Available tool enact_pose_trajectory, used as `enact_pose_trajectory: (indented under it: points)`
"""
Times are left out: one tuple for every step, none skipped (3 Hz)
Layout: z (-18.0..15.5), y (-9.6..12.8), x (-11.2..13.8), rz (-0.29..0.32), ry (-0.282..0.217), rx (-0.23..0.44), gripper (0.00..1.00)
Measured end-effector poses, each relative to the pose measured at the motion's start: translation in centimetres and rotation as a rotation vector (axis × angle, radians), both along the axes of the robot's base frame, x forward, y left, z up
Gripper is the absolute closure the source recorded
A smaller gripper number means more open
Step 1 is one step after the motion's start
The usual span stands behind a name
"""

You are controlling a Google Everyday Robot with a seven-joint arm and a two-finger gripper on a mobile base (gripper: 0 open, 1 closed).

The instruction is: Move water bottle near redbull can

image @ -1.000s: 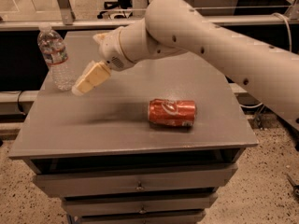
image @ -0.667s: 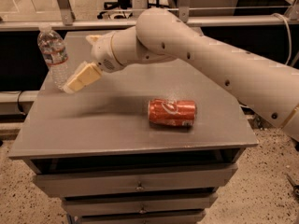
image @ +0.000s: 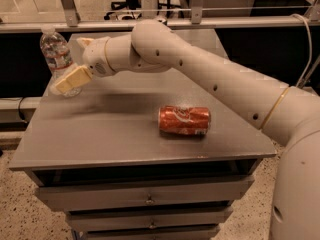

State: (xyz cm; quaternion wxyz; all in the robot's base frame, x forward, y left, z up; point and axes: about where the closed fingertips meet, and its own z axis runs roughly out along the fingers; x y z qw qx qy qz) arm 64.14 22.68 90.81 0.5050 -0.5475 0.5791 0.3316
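Note:
The water bottle (image: pixel 56 51), clear ribbed plastic with a white cap and a pale label, stands upright at the table's left edge, about midway back. My gripper (image: pixel 69 66) is right beside it on its right, open. The lower cream finger (image: pixel 73 79) lies across the front of the bottle's lower part, and the other finger (image: pixel 85 41) points up just right of the bottle. I cannot tell whether the fingers touch the bottle. The redbull can is not in view; my arm covers part of the table's back.
An orange-red soda can (image: pixel 184 120) lies on its side right of the middle of the grey table (image: pixel 100 134). Drawers sit under the tabletop. A metal rail (image: pixel 240 23) runs behind the table. My arm stretches from the right edge across the table.
My gripper has moved left and a little forward to the water bottle; its lower finger now overlaps the bottle's base. The bottle and the soda can have not moved.

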Motion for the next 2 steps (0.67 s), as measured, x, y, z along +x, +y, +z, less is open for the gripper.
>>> enact_pose_trajectory:
  points:
    - [-0.1,2.2,0.7,0.023,0.024,0.045,0.00]
    - [-0.3,3.4,1.3,0.028,0.036,0.070,0.17]
